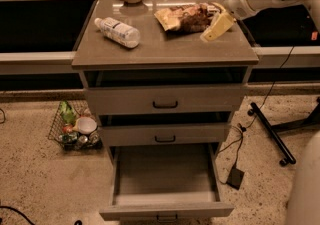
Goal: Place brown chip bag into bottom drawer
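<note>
As end effector (217, 25) flanks one bag (185, 17), three drawers (165, 134)

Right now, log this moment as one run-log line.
gripper: at brown chip bag's right end | brown chip bag: lying on cabinet top | bottom drawer: pulled open, empty | bag not yet placed

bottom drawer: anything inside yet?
Bottom drawer shows only bare floor; its back is hidden under the drawer above. Chip bag is on the cabinet top, tool beside it.
</note>
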You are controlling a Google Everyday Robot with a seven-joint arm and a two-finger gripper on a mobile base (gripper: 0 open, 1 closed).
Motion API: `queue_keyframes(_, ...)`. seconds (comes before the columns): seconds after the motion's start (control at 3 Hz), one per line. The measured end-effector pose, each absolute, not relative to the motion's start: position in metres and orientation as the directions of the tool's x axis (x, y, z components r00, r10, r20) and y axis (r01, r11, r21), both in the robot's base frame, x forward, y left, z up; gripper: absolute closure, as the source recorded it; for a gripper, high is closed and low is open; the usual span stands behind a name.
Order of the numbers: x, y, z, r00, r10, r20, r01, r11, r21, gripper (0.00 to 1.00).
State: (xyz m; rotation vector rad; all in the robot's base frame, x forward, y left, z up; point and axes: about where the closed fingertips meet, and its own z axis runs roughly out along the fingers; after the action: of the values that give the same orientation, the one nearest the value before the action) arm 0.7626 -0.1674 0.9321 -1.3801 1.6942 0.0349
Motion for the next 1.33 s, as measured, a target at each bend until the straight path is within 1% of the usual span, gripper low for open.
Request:
queue_keyframes(0.33,0.794,-0.175,0.926,0.066,-0.741,-0.668,-0.751,0.404,-0.522,0.00)
queue_keyframes(1.33,0.862,-0.178,0.900,0.051,-0.637,-0.769,-0.690,0.535,-0.489,0.00)
